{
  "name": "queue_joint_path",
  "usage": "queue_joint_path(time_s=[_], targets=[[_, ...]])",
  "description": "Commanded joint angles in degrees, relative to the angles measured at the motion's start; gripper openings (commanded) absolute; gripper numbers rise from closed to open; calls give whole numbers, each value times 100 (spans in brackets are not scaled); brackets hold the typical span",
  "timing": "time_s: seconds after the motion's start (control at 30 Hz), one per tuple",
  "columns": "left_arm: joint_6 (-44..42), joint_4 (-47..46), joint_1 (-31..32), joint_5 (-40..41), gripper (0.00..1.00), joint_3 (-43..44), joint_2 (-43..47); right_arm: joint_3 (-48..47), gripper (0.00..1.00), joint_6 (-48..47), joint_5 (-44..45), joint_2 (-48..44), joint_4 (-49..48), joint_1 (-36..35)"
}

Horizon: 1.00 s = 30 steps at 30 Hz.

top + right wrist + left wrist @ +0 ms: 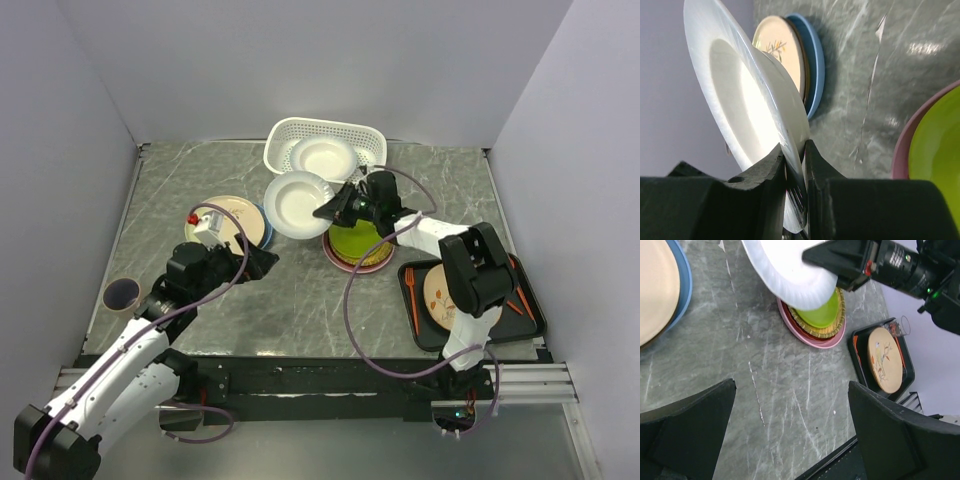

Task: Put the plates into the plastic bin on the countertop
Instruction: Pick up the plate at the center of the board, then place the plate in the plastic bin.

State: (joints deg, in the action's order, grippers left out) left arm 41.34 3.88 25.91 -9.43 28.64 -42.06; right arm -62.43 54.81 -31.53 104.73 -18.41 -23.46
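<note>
Pinched shut on just the rim by your right gripper (795,156), the tilted round white plate (735,100) may slip free.

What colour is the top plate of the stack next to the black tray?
The round top plate is lime green, clearest in the left wrist view.

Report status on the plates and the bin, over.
Right gripper shut on white plate, held up beside plastic bin. Left gripper open, empty. Second plate already in bin. Nothing seen blocking.
</note>
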Motion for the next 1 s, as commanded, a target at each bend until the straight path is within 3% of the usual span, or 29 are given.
queue_joint_path(time_s=[0.0,0.7,0.97], targets=[[-39,-509,-7,-287,99,28,-30,-673,0,118,-169,-23,-207,210],[137,-845,-7,-454,99,-148,-276,-3484,0,215,-266,1304,1032,861],[172,-1065,-7,-560,99,-245,-425,-4039,0,276,-196,1638,1287,949]])
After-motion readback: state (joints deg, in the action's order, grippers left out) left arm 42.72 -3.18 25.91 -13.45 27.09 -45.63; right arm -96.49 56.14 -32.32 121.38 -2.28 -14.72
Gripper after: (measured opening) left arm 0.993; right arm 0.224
